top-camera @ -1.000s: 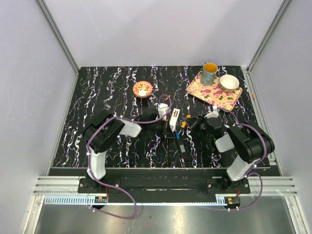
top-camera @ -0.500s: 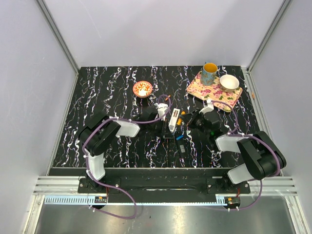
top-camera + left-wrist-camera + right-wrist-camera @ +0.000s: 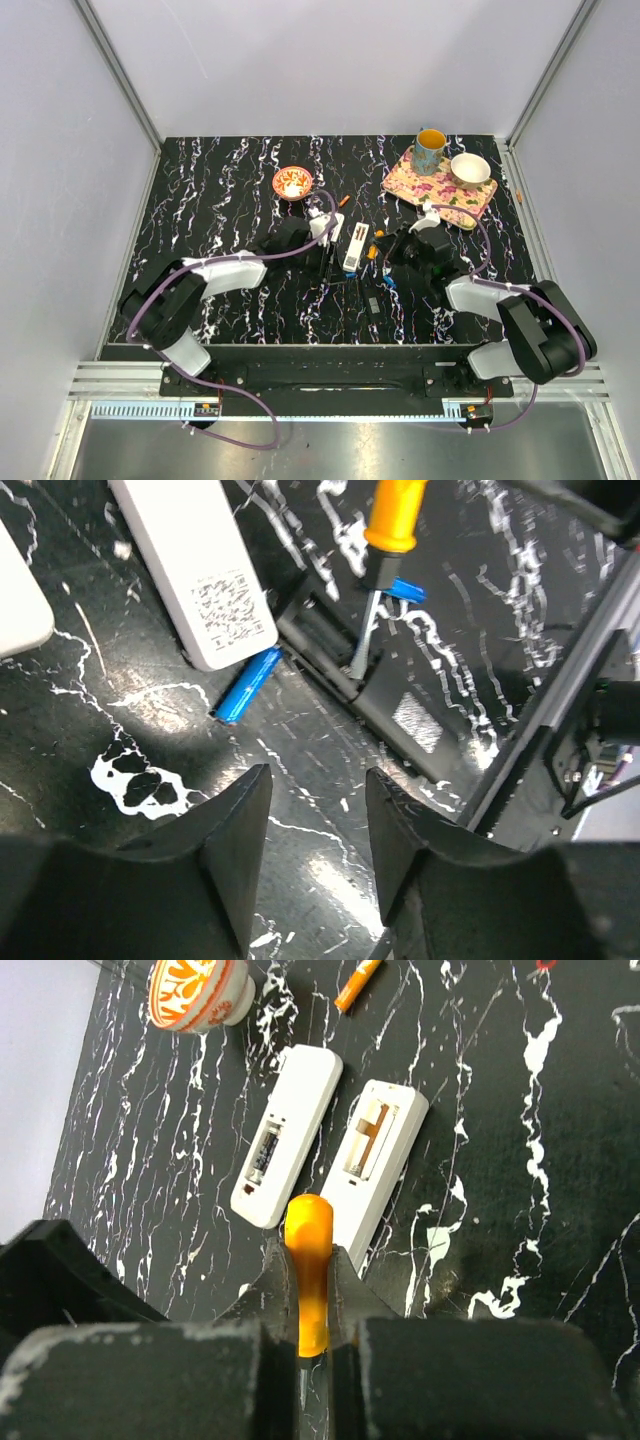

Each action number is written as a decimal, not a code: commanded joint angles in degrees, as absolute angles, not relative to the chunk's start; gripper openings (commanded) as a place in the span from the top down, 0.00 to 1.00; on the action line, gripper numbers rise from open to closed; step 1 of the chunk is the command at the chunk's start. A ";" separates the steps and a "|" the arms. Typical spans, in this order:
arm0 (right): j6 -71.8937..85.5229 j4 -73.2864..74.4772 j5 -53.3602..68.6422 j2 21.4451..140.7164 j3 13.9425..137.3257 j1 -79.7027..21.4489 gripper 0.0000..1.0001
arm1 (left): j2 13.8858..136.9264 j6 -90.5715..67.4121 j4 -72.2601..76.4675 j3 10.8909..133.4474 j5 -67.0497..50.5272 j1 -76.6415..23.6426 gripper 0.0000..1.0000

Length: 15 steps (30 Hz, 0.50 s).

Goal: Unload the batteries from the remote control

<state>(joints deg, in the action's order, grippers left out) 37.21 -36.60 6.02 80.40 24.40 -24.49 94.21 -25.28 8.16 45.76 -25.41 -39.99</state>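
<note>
Left of the labelled remote (image 3: 352, 247), the black marbled table (image 3: 200, 200) gives wide room up to its left edge. The left claw (image 3: 315, 790) hangs low near this remote's near end, its fingers apart with only table between them. A second remote (image 3: 285, 1145) lies just beside the labelled one on its left, and both have the back compartment uncovered. In the labelled remote's compartment an orange cell (image 3: 368, 1132) seems to sit. A loose battery (image 3: 357, 985) lies beyond its far end, near the orange bowl (image 3: 197, 990). A blue cylinder (image 3: 248, 685) lies at its near corner. Just right of the remote, a screwdriver (image 3: 308, 1250) is clamped in the right claw (image 3: 312, 1338), with its tip on a black flat part (image 3: 390, 710). Well to the right, a flowered tray (image 3: 440, 190) sits near the table's far right corner.
</note>
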 commanded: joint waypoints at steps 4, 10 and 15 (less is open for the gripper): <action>32.87 -32.35 1.94 73.93 27.07 -24.96 1.00 | 84.21 -22.33 6.96 44.03 -21.73 -37.62 0.39; 31.73 -29.45 0.27 69.97 27.25 -24.96 1.00 | 84.63 -14.77 -4.61 48.15 -6.08 -37.00 0.17; 29.89 -26.99 -1.76 66.72 27.68 -24.87 1.00 | 94.01 -11.69 -10.37 58.68 2.44 -37.00 0.14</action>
